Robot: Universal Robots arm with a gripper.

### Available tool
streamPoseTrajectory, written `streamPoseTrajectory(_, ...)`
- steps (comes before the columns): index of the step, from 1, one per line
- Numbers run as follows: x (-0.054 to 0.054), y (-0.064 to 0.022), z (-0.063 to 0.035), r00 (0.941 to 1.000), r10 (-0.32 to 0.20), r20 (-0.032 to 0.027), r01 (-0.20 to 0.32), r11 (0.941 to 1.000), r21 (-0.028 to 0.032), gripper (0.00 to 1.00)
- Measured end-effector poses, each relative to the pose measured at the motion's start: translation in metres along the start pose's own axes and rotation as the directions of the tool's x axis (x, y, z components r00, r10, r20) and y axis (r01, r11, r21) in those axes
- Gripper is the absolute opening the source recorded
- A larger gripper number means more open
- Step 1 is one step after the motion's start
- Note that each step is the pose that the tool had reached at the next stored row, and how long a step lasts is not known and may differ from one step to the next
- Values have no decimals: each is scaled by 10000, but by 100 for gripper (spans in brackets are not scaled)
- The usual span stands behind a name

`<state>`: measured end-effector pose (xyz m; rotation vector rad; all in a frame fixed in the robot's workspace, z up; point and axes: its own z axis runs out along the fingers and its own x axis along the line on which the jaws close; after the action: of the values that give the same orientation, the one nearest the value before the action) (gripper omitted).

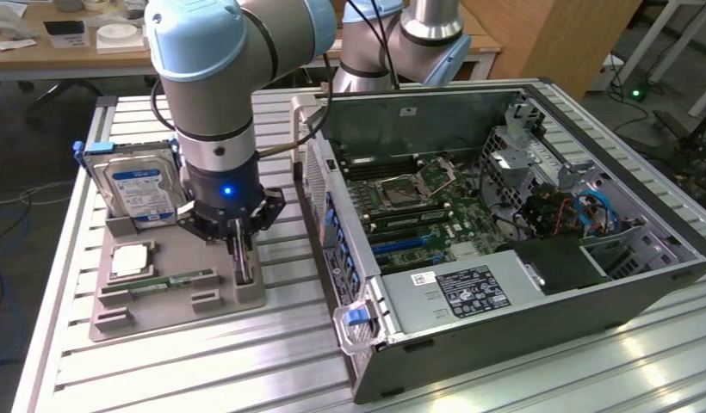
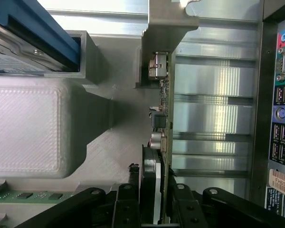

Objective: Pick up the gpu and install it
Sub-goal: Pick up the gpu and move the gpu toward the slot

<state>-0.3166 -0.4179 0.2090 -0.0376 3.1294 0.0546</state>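
Fingers (image 2: 126, 209) of the gripper (image 2: 154, 189) stand closest in the wrist view, one on each face of the gpu (image 2: 163, 121), which is seen edge-on. The pads appear to bear on both faces — the gripper is closed on the card. Card position: upright on its long edge in a slot of the grey tray (image 1: 187, 258), with the pale bracket (image 2: 168, 28) at the end away from the fingers. Whether it sits fully in the slot cannot be told.

Arm (image 1: 221, 103) pose: wrist vertical, tool pointing straight down over the tray edge nearest the case (image 1: 537, 331), blue light lit on the wrist. On the tray, to the exterior view's left of the gripper: hard drive (image 1: 140, 185) standing on edge, square chip (image 1: 133, 258) lying flat and memory stick (image 1: 170, 282) standing on edge.

The case lies open on its side at the exterior view's right, motherboard (image 1: 411, 206) exposed. Tray and case rest on a ribbed aluminium table (image 1: 215, 370). Behind — desks (image 1: 32, 60) and a wooden cabinet (image 1: 548, 34).
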Motion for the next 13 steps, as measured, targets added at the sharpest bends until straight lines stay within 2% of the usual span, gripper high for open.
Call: streamPoseTrajectory(13,-14,0,5,10000,1,0,-1,10000,0,30)
